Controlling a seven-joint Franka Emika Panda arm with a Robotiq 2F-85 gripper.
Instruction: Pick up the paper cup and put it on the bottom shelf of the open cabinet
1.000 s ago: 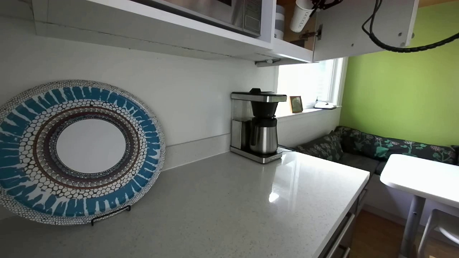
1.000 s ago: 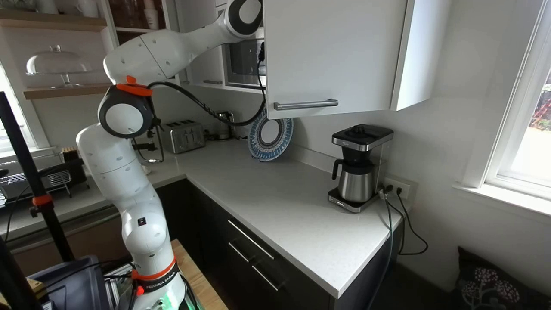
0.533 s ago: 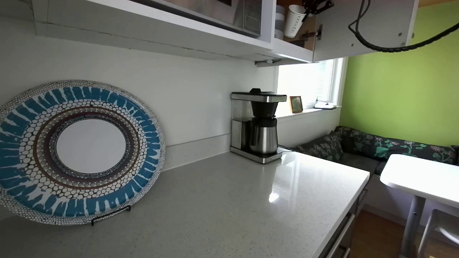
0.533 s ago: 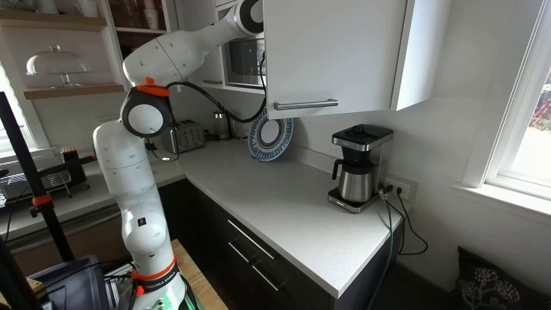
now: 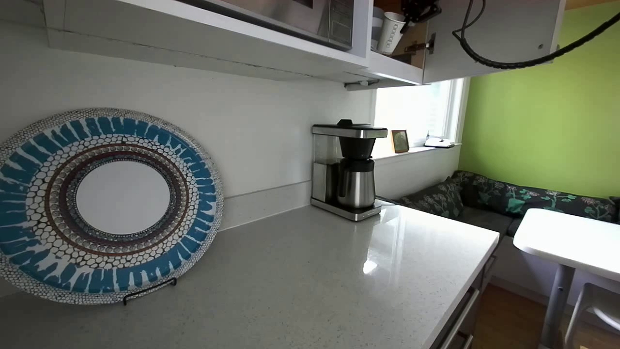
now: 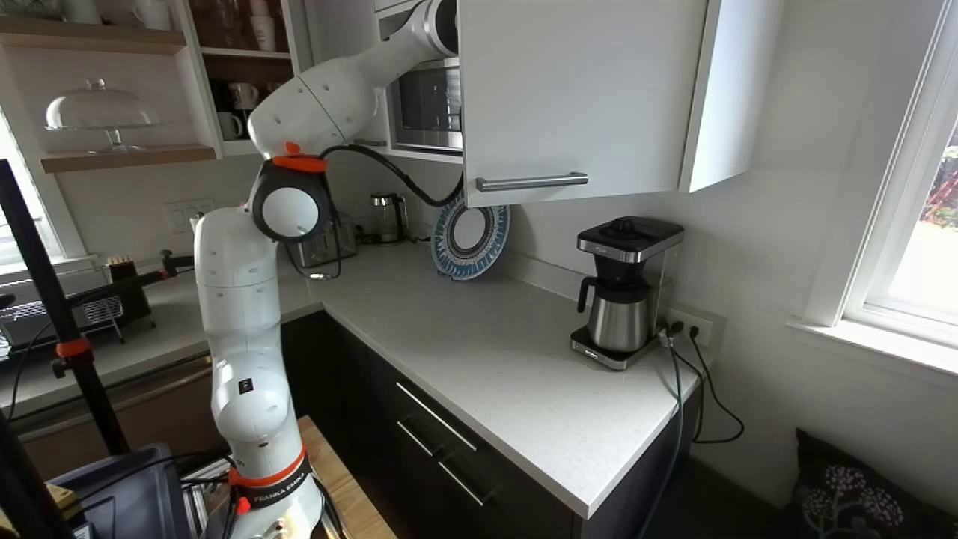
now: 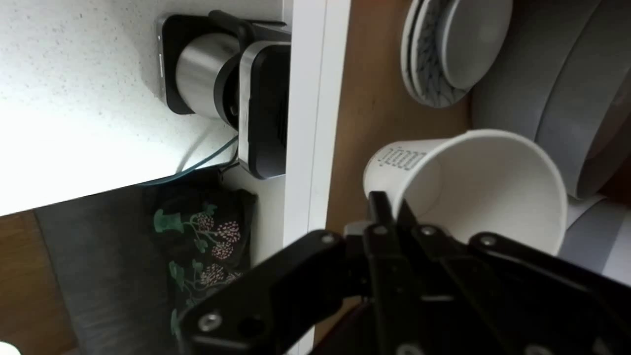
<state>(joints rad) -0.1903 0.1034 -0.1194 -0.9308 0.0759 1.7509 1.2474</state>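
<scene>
as the wrist view showed, the claw [image 7: 392,211] pinched the paper cup [image 7: 488,182] by its rim, over the brown bottom shelf [image 7: 374,103]. in an exterior view, the cup leaned inside the open cabinet [image 5: 395,67], contact with the shelf unclear. in an exterior view, the door [image 6: 580,93] hid the claw.

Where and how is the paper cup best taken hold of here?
Best, I'd judge, at the thin rim of the paper cup, one jaw inside, one outside, coming from the mouth side: in the wrist view the wide mouth faces us, narrower base beyond. The gripper pinches it there.
</scene>
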